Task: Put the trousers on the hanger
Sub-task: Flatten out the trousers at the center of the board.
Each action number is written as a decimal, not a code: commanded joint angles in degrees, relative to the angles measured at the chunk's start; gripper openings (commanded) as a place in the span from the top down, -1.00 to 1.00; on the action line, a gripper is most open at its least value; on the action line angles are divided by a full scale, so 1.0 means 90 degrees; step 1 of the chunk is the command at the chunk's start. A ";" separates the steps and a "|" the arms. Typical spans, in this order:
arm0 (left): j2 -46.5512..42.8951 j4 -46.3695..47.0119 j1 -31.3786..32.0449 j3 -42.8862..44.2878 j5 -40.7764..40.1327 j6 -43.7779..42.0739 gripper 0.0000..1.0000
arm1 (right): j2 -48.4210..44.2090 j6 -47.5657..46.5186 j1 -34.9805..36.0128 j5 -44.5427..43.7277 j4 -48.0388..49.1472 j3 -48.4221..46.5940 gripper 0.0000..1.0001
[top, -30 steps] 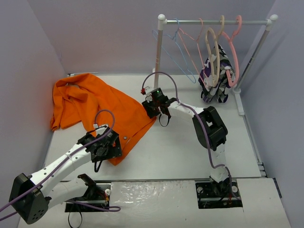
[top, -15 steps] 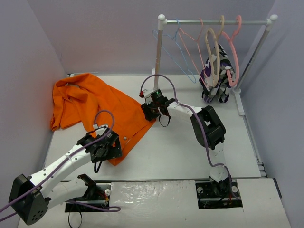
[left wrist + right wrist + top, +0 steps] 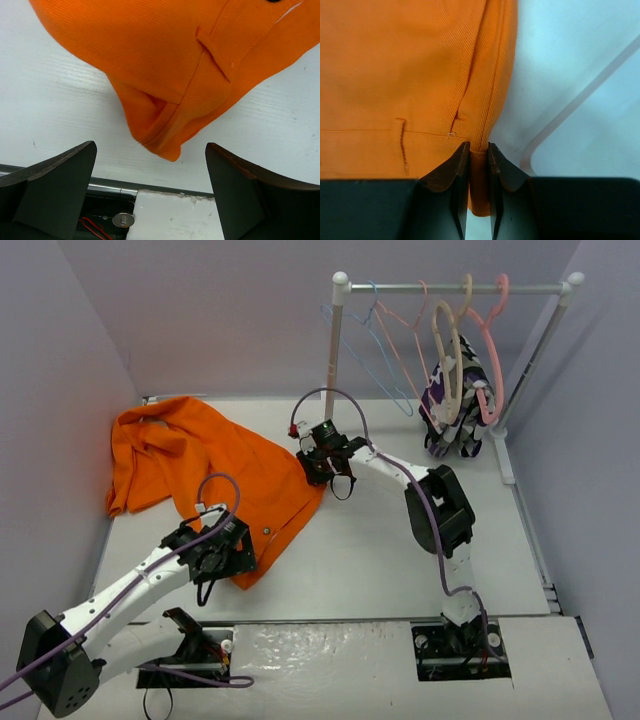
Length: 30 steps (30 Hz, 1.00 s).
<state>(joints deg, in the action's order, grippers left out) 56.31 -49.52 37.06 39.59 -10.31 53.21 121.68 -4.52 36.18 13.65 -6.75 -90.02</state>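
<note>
Since a second ago the right claw (image 3: 318, 462) has edged toward the back left and pinched shut on the edge of the trousers (image 3: 200, 460). The left claw (image 3: 220, 552) hovers wide open over their near corner. The trousers lie spread on the tabletop (image 3: 400, 540), left of centre. The hangers hang on the rail (image 3: 450, 285) at the back, well apart from them.

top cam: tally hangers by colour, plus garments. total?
Light-blue hanger: 1
Pink hangers: 2
Beige hanger: 1
Orange trousers: 1
Patterned garment: 1
Total: 6
</note>
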 commanded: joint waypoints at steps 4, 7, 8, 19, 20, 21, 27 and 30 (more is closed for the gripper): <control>-0.0364 0.0036 -0.0007 0.0114 -0.0166 0.0094 -0.77 | -0.1506 0.0142 0.0413 -0.1607 -0.1697 -0.2221 1.00; -0.0457 0.0102 -0.0016 0.0147 -0.0208 0.0070 -0.77 | -0.1891 0.0311 0.0729 -0.2397 -0.1948 -0.2220 1.00; -0.0473 0.0111 -0.0016 0.0152 -0.0212 0.0064 -0.77 | -0.1927 0.0307 0.0745 -0.2329 -0.1984 -0.2215 1.00; -0.0848 -0.0093 -0.0016 0.1436 -0.1584 -0.0675 -0.77 | -0.3414 0.0366 0.1365 -0.1653 -0.2262 -0.2628 1.00; -0.0876 -0.0143 -0.0020 0.1622 -0.1848 -0.0817 -0.77 | -0.3535 0.0332 0.1375 -0.2210 -0.2280 -0.2606 1.00; -0.0896 -0.0183 -0.0028 0.1812 -0.2063 -0.0942 -0.77 | -0.3649 0.0248 0.1368 -0.3029 -0.2304 -0.2550 1.00; -0.0709 0.0002 -0.0086 0.2887 -0.2868 -0.1778 -0.77 | -0.4006 -0.0197 0.1300 -0.4233 -0.2526 -0.2651 1.00; -0.0446 0.0135 -0.0112 0.3341 -0.3058 -0.2181 -0.77 | -0.4239 -0.0310 0.1323 -0.3006 -0.2953 -0.2854 1.00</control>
<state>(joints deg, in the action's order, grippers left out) 49.36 -50.83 36.61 62.94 -31.08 41.40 89.66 -3.96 48.40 -16.54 -32.87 -110.71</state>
